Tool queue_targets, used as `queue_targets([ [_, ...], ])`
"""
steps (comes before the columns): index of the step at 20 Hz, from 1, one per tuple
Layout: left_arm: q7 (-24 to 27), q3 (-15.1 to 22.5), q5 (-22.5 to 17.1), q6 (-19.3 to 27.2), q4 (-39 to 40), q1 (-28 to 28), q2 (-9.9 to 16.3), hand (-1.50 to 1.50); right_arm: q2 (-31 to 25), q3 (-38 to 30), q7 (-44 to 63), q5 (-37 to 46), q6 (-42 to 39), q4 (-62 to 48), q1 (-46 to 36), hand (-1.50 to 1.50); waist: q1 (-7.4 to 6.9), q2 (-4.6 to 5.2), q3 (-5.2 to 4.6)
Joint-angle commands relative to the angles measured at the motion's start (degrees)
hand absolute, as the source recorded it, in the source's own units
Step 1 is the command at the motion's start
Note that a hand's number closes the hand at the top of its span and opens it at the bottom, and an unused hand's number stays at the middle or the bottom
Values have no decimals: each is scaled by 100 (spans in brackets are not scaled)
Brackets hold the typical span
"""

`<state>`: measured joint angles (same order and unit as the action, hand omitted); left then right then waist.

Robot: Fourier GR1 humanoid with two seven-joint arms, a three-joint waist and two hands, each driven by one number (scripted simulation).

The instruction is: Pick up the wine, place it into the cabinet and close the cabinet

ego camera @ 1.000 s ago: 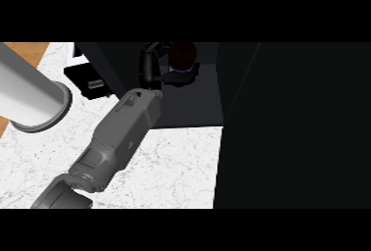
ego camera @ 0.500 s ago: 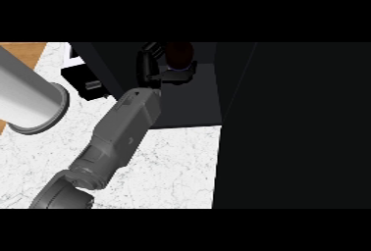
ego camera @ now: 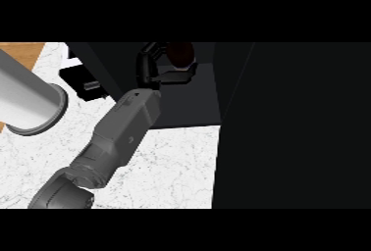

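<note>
Your one visible hand [ego camera: 156, 68] reached into the dark cabinet [ego camera: 188, 103], fingers and thumb open beside the wine [ego camera: 181, 53] — the bottle sat just past the fingers. A grey cylinder [ego camera: 29, 103] lay well off to the hand's left.

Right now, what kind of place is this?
Probably a kitchen counter: a white marble-look countertop, a dark cabinet open at the back, and the left hand open beside a dark wine bottle inside it.
</note>
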<state>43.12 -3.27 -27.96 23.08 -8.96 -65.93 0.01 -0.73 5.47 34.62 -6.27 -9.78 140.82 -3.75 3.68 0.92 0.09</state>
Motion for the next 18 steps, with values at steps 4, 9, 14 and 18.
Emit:
queue_targets([
  [4, 193, -24, 126, 237, 292, 180, 9, -150, 13, 26, 185, -257, 46, 453, 45, -150, 11, 33, -13],
  [9, 215, 49, 270, 268, 442, 320, 139, -150, 27, -42, 143, -161, 92, 272, -86, -150, 30, 60, -15],
  [14, -62, 112, 390, 186, 534, 179, 430, -150, 71, 87, -294, -7, 62, -74, -20, -150, 63, 101, -13],
  [18, 264, 38, 369, 701, 473, 198, 155, -150, 8, 104, 11, -124, -18, 129, -117, -150, 154, 120, -19],
])
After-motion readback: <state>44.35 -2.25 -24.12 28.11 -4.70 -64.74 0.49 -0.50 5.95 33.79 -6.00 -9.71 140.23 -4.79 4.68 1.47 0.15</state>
